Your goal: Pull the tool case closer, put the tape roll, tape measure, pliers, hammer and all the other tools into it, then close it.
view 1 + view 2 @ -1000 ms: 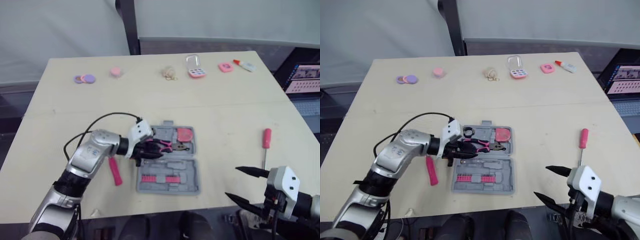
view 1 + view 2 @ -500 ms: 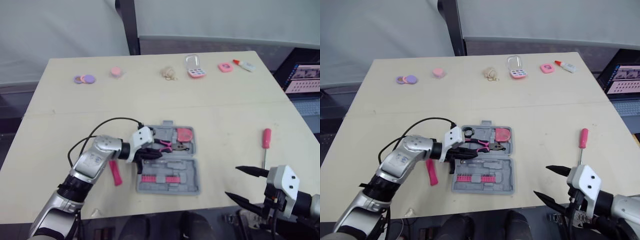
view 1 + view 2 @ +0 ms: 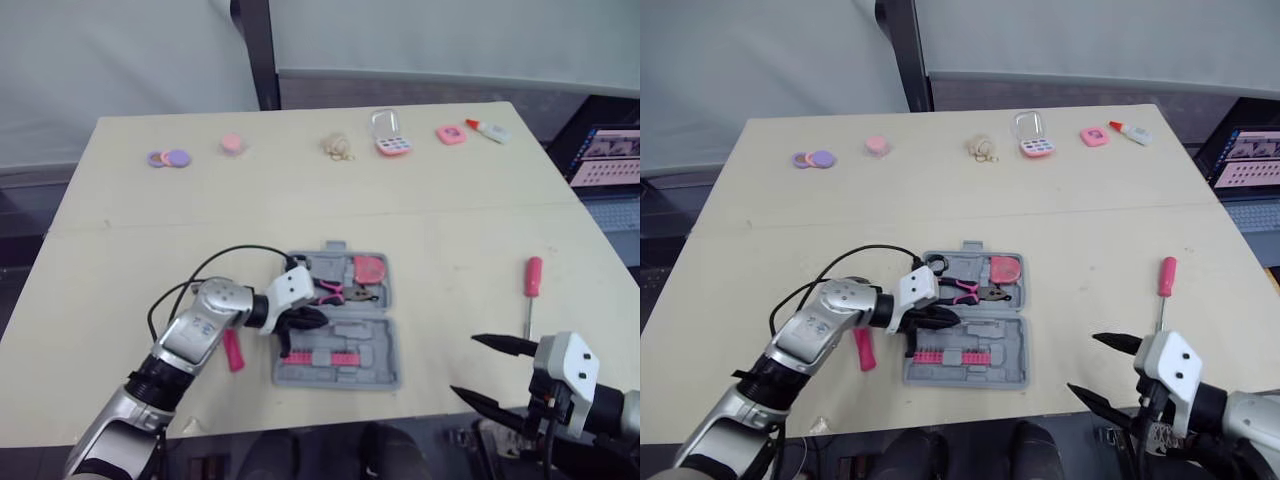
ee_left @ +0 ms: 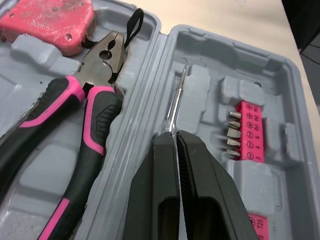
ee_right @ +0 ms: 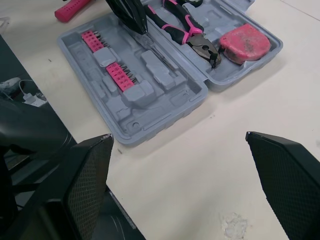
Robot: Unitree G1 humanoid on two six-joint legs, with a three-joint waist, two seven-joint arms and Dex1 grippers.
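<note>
Grey moulded plastic, a tool case [image 3: 387, 374] lies open and flat on a pale wooden desk [image 3: 450, 220], near the middle of its front edge. The left tool [image 4: 175, 142] reaches into the case, its two black fingers closed tightly on a thin bare metal shaft [image 4: 176, 100] that lies along a groove in the near half of the case, just beside the hinge ridge. On the other side of that ridge rest a pair of pliers with pink and black handles [image 4: 85, 107], and past their steel nose a flat pink tape measure [image 4: 50, 22] sits in its own recess. A pink strip of small steel driver bits [image 4: 246, 131] is seated in the same half as the shaft. A short pink handle [image 3: 233, 351] lies on the desk just beside the case, on the robot's left. A screwdriver with a pink handle [image 3: 533, 277] lies on the desk well apart from the case, toward the robot's right. The right tool [image 3: 464, 364] hangs near the desk's front right edge with its fingers spread wide and holding nothing.
</note>
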